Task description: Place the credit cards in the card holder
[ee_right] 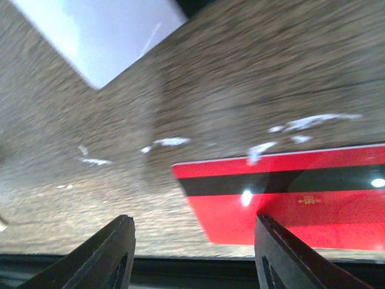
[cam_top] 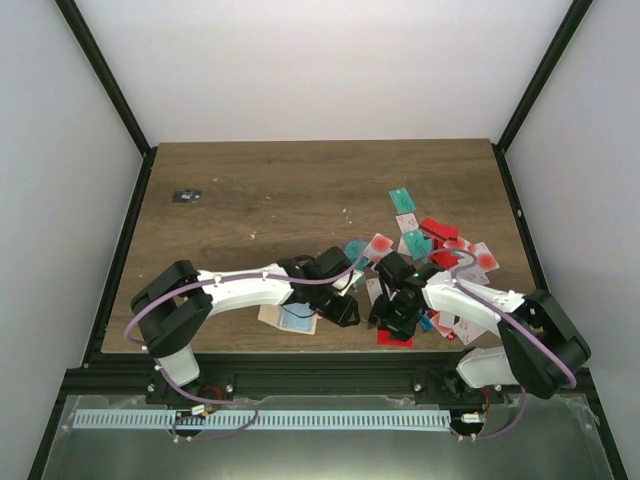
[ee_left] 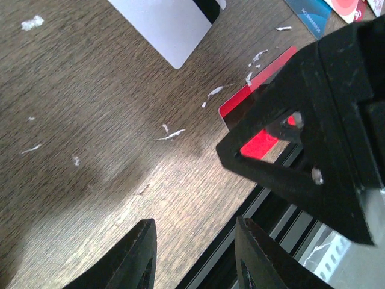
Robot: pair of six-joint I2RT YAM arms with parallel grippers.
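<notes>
The beige card holder (cam_top: 277,316) lies near the table's front edge under my left arm, with a blue card (cam_top: 297,322) on it. Several credit cards (cam_top: 432,240) lie scattered at the right. A red card with a black stripe (ee_right: 283,195) lies flat by the front edge. My right gripper (ee_right: 194,218) hovers open low over this card; its right finger overlaps the card and its left finger stands off it. My left gripper (ee_left: 195,221) is open and empty just left of the right gripper (ee_left: 313,132). A white card with a black stripe (ee_left: 168,24) lies further in.
A small dark flat object (cam_top: 186,196) sits at the far left of the table. White flecks (ee_left: 171,135) dot the wood. The black front rail (ee_left: 264,211) runs right in front of both grippers. Black frame posts (cam_top: 105,75) bound the sides.
</notes>
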